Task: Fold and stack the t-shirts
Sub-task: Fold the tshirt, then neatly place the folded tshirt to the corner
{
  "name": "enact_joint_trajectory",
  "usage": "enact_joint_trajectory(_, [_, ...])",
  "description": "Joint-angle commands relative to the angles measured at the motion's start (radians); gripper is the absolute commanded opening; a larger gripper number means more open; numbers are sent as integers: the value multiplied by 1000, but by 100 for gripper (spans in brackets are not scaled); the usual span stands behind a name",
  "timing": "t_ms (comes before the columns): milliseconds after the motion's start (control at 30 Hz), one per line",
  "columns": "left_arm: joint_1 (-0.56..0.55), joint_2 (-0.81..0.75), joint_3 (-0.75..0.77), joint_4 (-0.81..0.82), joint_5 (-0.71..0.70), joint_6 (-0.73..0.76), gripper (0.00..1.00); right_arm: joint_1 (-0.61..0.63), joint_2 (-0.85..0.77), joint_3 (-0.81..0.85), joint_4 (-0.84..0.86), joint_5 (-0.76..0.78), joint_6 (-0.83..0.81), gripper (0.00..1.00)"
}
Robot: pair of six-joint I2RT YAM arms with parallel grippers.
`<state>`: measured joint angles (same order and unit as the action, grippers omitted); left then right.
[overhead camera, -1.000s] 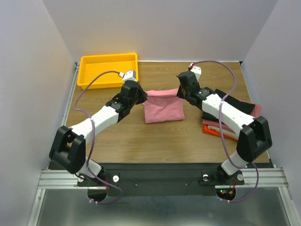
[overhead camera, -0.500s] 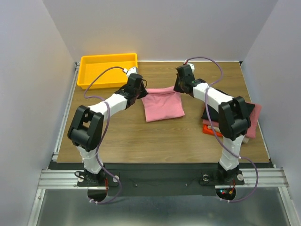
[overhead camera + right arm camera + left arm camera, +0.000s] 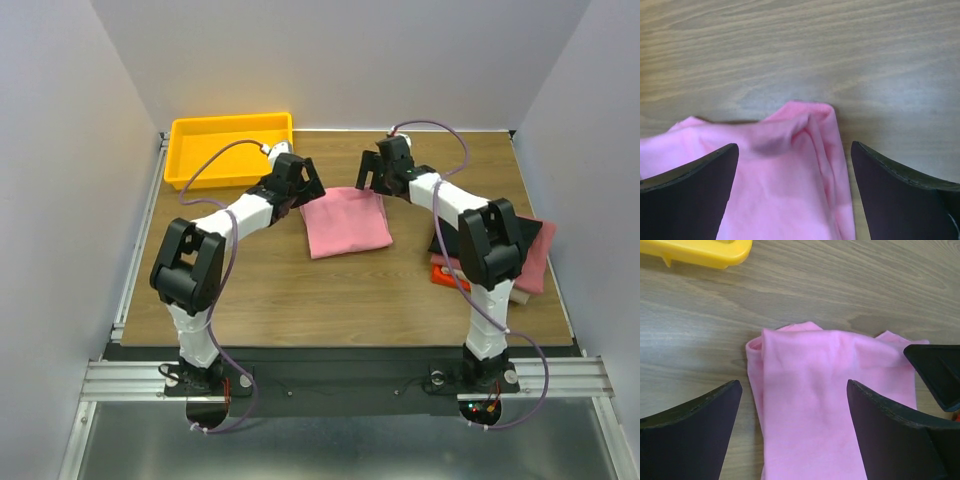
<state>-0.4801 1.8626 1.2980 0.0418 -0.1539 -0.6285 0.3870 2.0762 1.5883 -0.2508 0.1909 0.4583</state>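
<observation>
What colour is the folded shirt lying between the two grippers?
The shirt is plain pink, no pattern; clearest in the left wrist view.

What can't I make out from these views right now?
- Stack, top view: right arm covers most; shirt count unclear.
- Pink shirt, both wrist views: near end cut off by bottom edge.
- Tray, left wrist view: only a corner, cut off by top edge.
</observation>
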Motion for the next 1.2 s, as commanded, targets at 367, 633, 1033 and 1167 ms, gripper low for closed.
enact_joint_trajectory(367, [5, -494, -529, 73, 94, -66, 99, -2, -213, -258, 50, -162, -205, 100])
enact_joint_trajectory(633, [5, -819, -753, -19, 20, -142, 99, -2, -96, -214, 44, -128, -210, 97])
enact_joint_trajectory(1033, [5, -990, -795, -154, -65, -154, 99, 79, 1, -248, 31, -94, -168, 49])
enact_joint_trajectory(1167, [5, -1026, -812, -168, -73, -152, 99, 139, -21, -269, 15, 11, -156, 20])
